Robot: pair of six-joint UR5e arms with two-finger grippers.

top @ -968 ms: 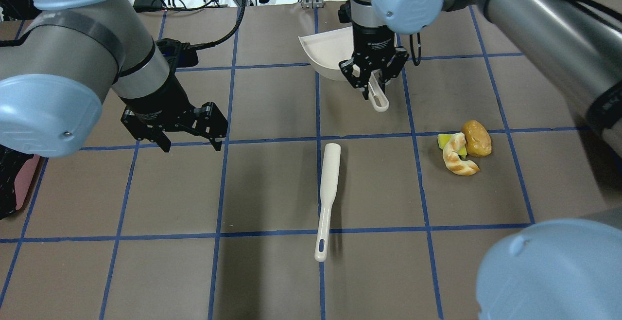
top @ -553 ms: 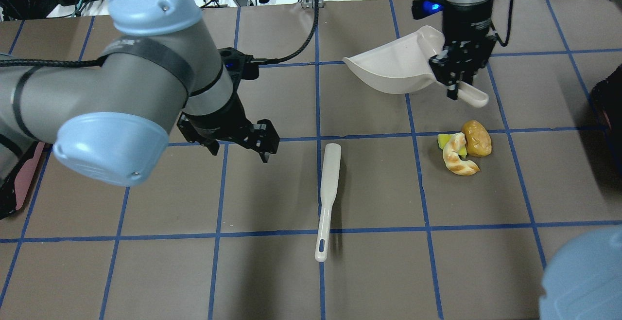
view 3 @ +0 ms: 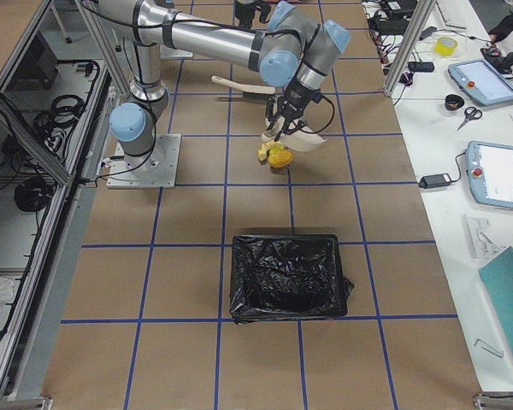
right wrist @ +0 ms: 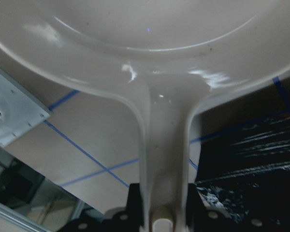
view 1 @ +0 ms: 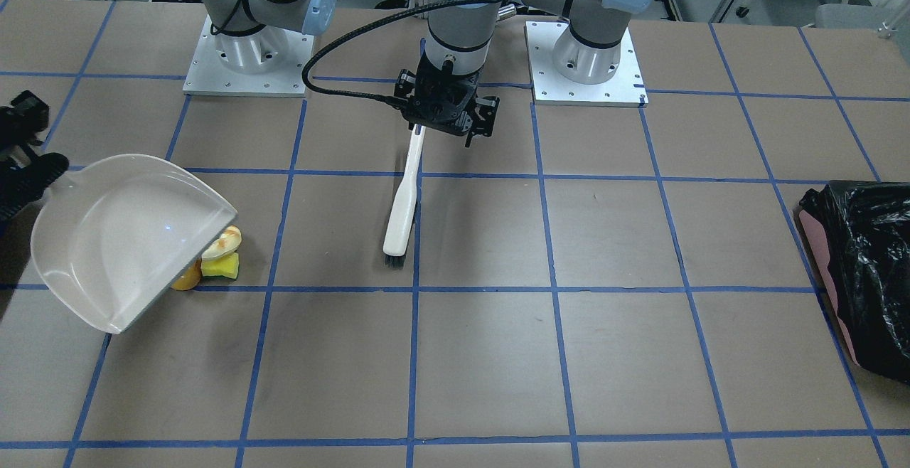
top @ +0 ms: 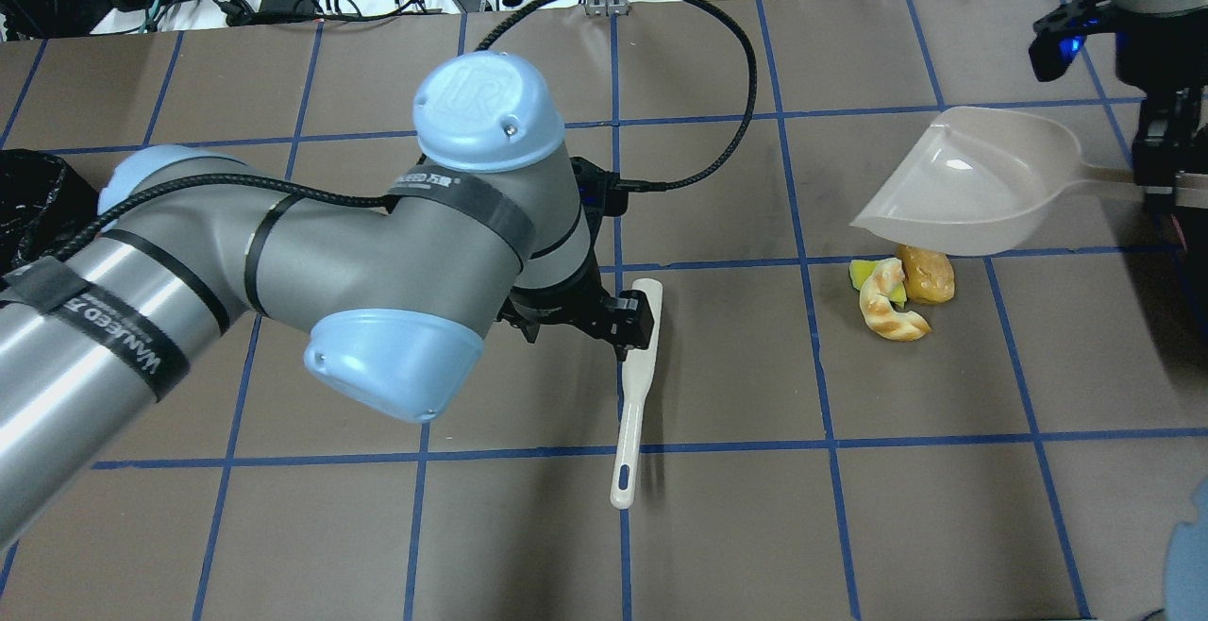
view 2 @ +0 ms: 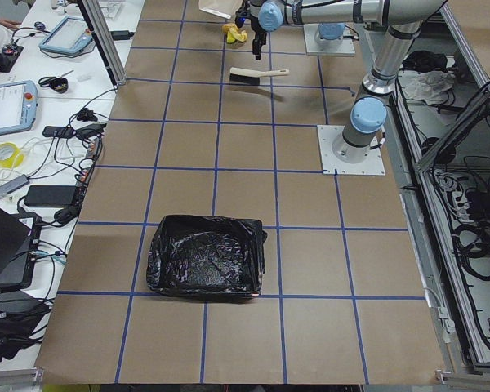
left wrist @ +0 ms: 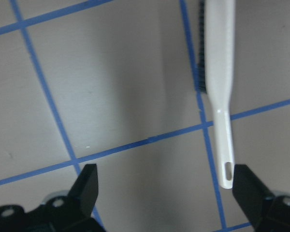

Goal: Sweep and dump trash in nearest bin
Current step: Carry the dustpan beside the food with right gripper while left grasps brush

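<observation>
The trash lies together on the table: an orange-brown bun (top: 927, 274), a glazed ring pastry (top: 889, 305) and a yellow-green block (top: 864, 274). My right gripper (top: 1156, 182) is shut on the handle of the white dustpan (top: 972, 182) and holds it tilted off the table, its lip over the bun. The wrist view shows the handle (right wrist: 162, 145) clamped between the jaws. My left gripper (top: 604, 317) is open and hovers over the white brush (top: 637, 376), which lies flat. In the left wrist view the brush handle (left wrist: 221, 121) lies between the spread fingers, close to the right finger (left wrist: 249, 188).
A black-bagged bin (view 1: 864, 269) stands at the table end on my left side and shows at the overhead view's left edge (top: 28, 206). A second black-bagged bin (view 3: 286, 278) stands at the end on my right side. Cables and devices lie beyond the far edge.
My left arm has swung right and now hangs over the brush, still open. My right arm has carried the dustpan from the table's far middle to the right, just above the trash.
</observation>
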